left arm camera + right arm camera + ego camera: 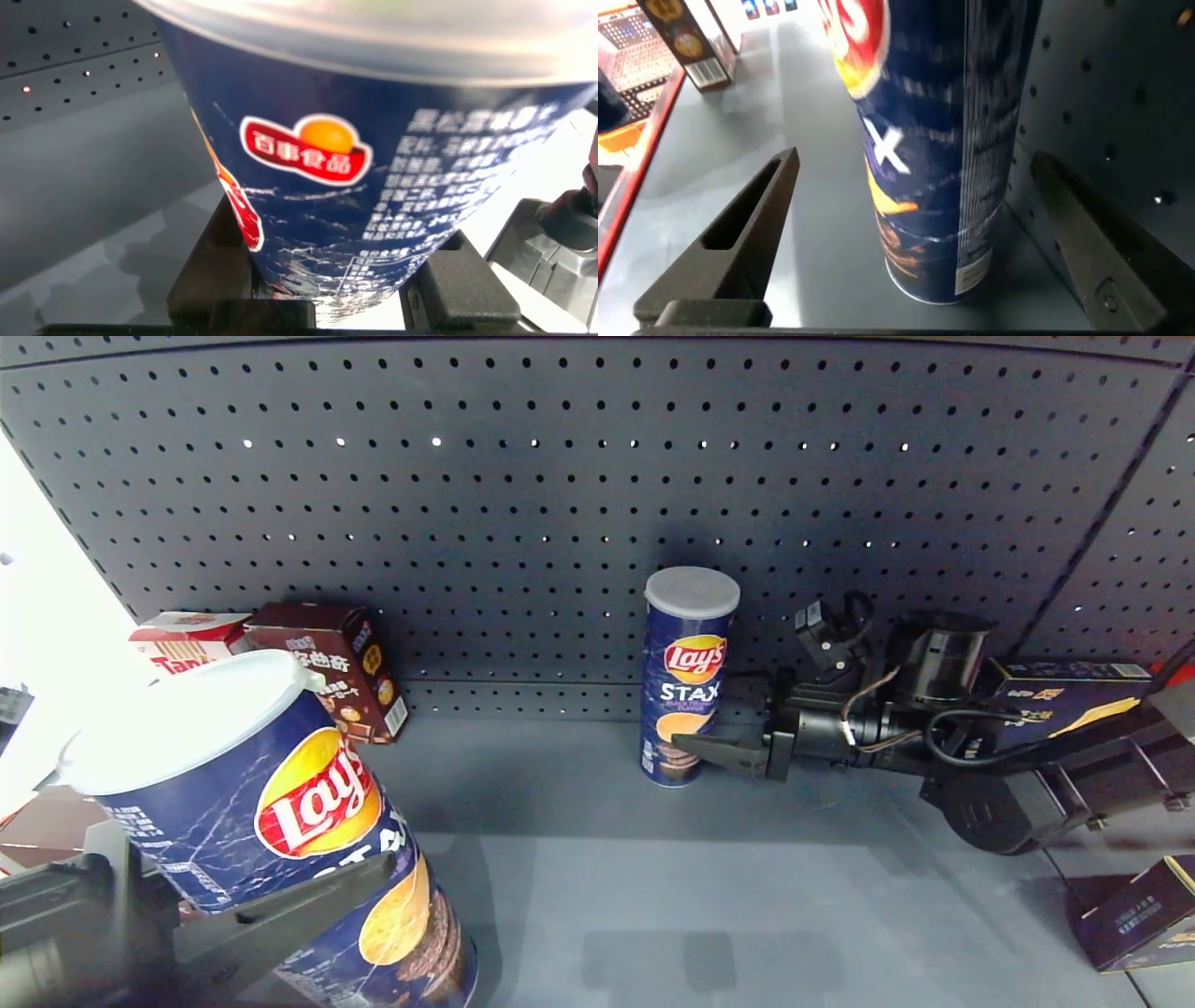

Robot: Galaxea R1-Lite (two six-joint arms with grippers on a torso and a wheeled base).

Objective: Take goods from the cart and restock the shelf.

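The right claw (714, 714) is spread wide around an upright potato-chip can (689, 681); the right wrist view shows a gap between each finger and the can. This can stands on the shelf (653, 896) just right of centre, close to the pegboard back (560, 476), and the claw is about to close on it.

The left claw (252, 887), at 8 o'clock, pinches a second chip can (280, 803), tilted and off the deck; it is not yet shelved.

A brown snack box (341, 667) and a red-and-white box (182, 639) sit at 9 to 10 o'clock. Two dark blue boxes lie at 3 o'clock (1064, 695) and 4 o'clock (1134, 915).

I judge restocking still under way: one can about to be gripped, one in hand.
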